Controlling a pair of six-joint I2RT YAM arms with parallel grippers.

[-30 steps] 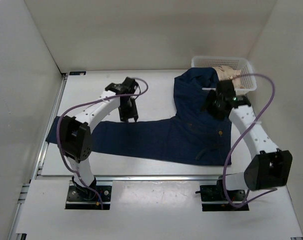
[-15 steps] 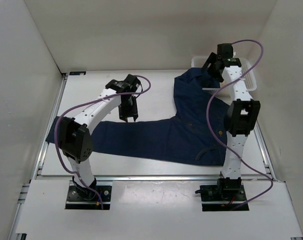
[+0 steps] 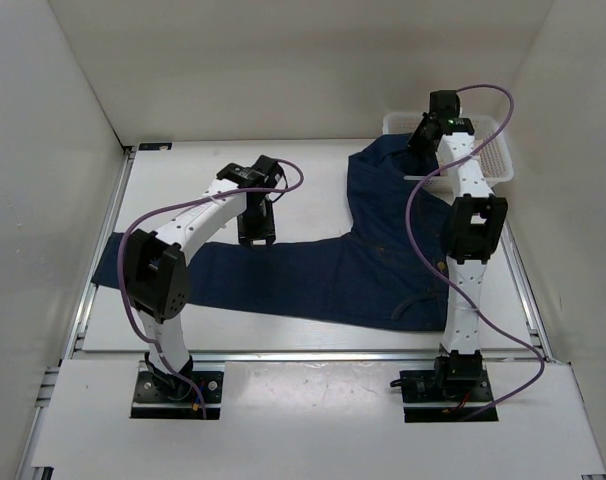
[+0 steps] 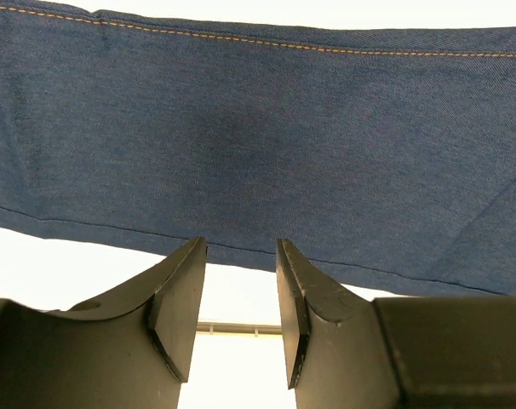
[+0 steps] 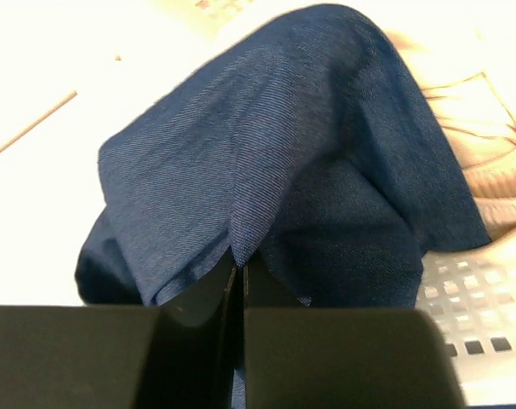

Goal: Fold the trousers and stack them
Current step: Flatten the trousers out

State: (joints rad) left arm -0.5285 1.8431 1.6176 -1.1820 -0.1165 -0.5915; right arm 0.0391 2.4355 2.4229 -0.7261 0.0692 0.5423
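The dark blue denim trousers (image 3: 363, 270) lie spread on the white table, one leg running left and the other reaching back onto the basket. My right gripper (image 3: 420, 140) is stretched out to that far leg end and is shut on a pinched fold of the trousers (image 5: 266, 153), the cloth rising straight out of the closed right gripper (image 5: 241, 266). My left gripper (image 3: 255, 236) hovers over the back edge of the left leg. In the left wrist view the left gripper (image 4: 239, 249) stands open just short of the side edge of the left leg, with nothing between its fingers.
A white perforated basket (image 3: 495, 152) stands at the back right corner with a beige garment (image 5: 475, 111) inside it. White walls close in the table on the left, back and right. A metal rail (image 3: 93, 290) runs along the left side.
The right arm has stretched from the trousers' seat out to the leg end at the basket and its jaws have closed on the denim. The left gripper shifted only slightly.
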